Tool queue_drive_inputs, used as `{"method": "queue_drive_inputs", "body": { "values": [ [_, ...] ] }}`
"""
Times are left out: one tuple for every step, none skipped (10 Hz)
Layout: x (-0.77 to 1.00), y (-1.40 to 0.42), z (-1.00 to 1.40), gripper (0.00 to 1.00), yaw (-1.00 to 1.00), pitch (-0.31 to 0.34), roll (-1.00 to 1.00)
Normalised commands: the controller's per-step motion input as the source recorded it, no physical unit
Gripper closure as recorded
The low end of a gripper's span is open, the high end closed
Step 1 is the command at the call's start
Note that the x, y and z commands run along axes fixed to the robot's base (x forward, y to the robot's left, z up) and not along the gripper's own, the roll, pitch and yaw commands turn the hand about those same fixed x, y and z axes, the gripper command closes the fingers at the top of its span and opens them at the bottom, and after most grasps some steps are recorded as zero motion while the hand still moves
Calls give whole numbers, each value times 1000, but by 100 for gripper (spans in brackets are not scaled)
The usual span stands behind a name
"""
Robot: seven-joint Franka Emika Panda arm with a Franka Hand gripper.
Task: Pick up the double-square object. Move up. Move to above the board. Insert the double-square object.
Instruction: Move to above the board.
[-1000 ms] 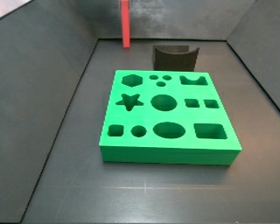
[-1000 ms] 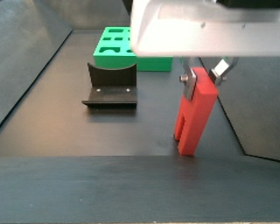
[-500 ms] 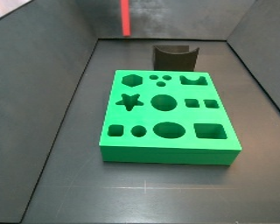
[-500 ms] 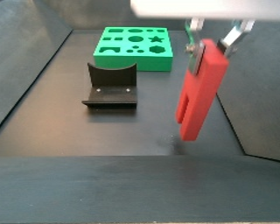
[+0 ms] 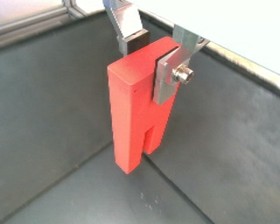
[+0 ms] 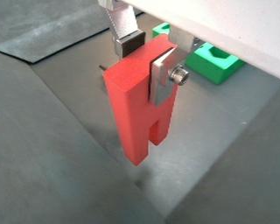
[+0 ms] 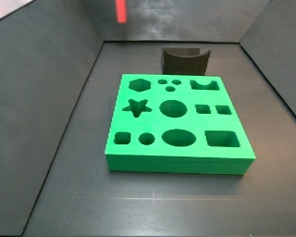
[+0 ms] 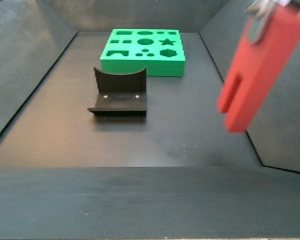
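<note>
My end effector [image 5: 154, 54] is clenched on the top end of the double-square object [image 5: 140, 109], which hangs upright, clear of the table [image 5: 60, 105] and well apart from the board [image 8: 145, 51]. It looks rigid and smooth-faced, probably light; gripped so high, I'd expect it to swing easily.

No writing, label, brand or number can be read anywhere. The gripper [image 5: 157, 54], up off the floor, grips a plain red-orange bar [image 5: 140, 109]; the green board [image 7: 179, 123] and the fixture [image 8: 119, 91] carry no markings either.
</note>
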Motion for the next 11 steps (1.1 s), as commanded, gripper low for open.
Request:
{"method": "queue_drive_inputs", "body": {
  "values": [
    [-489, 12, 897, 100, 0, 9, 73],
    [-357, 2, 734, 100, 10, 9, 80],
    [-231, -6, 566, 100, 14, 4, 78],
    [-92, -2, 319, 100, 12, 18, 68],
    [247, -1000, 96, 100, -340, 416, -37],
    [256, -1000, 77, 100, -321, 428, -35],
    [258, -1000, 85, 100, -194, 366, -30],
    [260, -1000, 86, 100, -88, 236, -79],
    [265, -1000, 85, 100, -47, 173, -57],
    [268, -1000, 87, 100, -21, 147, -29],
    [272, -1000, 88, 100, -7, 128, -25]
  ]
}}
